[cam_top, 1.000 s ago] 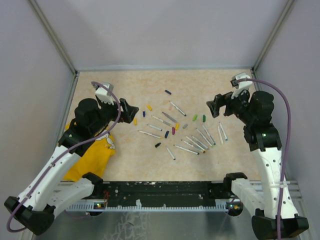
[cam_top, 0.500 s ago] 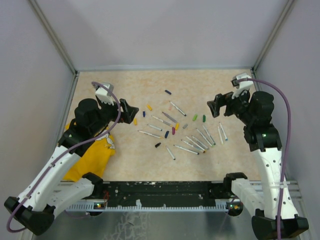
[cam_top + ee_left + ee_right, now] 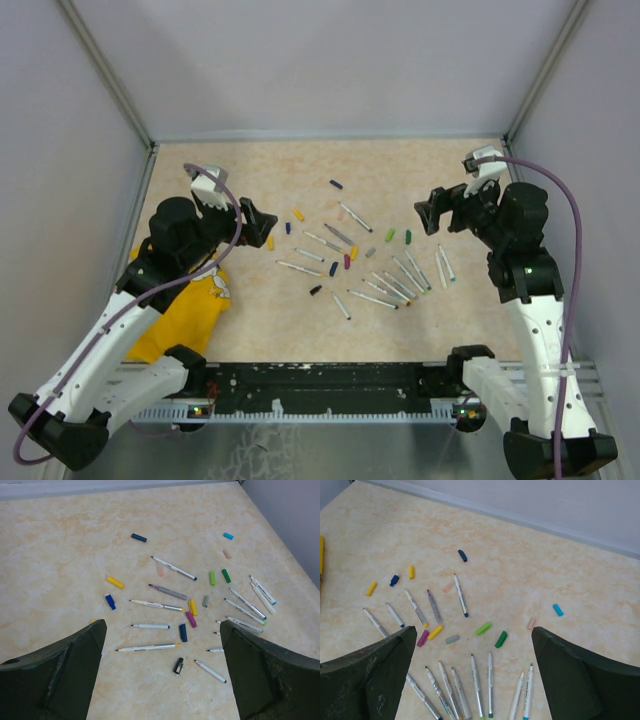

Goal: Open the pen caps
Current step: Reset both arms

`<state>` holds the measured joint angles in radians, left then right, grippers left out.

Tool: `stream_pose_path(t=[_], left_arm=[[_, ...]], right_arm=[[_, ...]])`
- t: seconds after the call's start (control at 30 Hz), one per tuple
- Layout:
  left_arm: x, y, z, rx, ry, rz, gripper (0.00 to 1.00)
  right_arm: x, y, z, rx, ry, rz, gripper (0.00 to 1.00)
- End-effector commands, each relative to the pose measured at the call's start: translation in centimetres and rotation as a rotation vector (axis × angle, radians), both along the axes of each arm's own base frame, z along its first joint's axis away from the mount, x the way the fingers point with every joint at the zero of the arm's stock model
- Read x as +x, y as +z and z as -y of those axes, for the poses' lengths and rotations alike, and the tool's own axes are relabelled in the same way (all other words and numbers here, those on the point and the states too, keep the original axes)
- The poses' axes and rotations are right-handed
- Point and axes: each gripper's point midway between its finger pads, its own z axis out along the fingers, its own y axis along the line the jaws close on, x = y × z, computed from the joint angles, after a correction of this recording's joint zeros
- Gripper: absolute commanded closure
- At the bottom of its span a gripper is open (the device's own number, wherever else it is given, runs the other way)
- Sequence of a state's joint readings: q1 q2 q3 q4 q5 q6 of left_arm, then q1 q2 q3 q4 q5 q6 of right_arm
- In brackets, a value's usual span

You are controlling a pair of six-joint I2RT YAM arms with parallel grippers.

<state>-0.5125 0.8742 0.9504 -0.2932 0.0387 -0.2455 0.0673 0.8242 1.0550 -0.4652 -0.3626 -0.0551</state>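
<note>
The tabletop point(image 3: 250, 170) is a smooth beige sheet with a pale marbled pattern, and a soft, crumpled yellow cloth point(image 3: 185, 310) lies at its near-left corner under the left arm. Slim pens point(image 3: 150, 626) with white or grey plastic barrels and bare coloured tips lie scattered flat across the middle, most of them fanned side by side toward the right. Among them rest the pen caps point(image 3: 114, 582), short stubby cylinders in yellow, blue, green, purple, grey and black, each lying apart from any barrel. The left fingers point(image 3: 60, 675) are broad, dark, matte wedges spread wide apart with nothing between them; the pens and caps lie on the tabletop beyond and below their tips, untouched. The right fingers point(image 3: 365, 680) look the same, spread just as wide and empty, high above the tabletop. Each white arm rises from its base at the near edge, bends at a black elbow and angles its wrist inward toward the scatter, a purple cable looping over it.
</note>
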Motion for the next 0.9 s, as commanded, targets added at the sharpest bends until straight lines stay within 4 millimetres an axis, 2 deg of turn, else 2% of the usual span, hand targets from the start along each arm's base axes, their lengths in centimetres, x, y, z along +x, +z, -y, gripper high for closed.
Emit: stream_pose_path(t=[0.0, 0.87], left_arm=[[-0.2, 0.87, -0.12, 0.004, -0.008, 0.026, 0.0], [0.05, 0.66, -0.28, 0.019, 0.002, 0.028, 0.0]], right_arm=[[-0.41, 3.62, 0.43, 0.013, -0.022, 0.097, 0.02], [-0.49, 4.19, 0.66, 0.015, -0.036, 0.102, 0.02]])
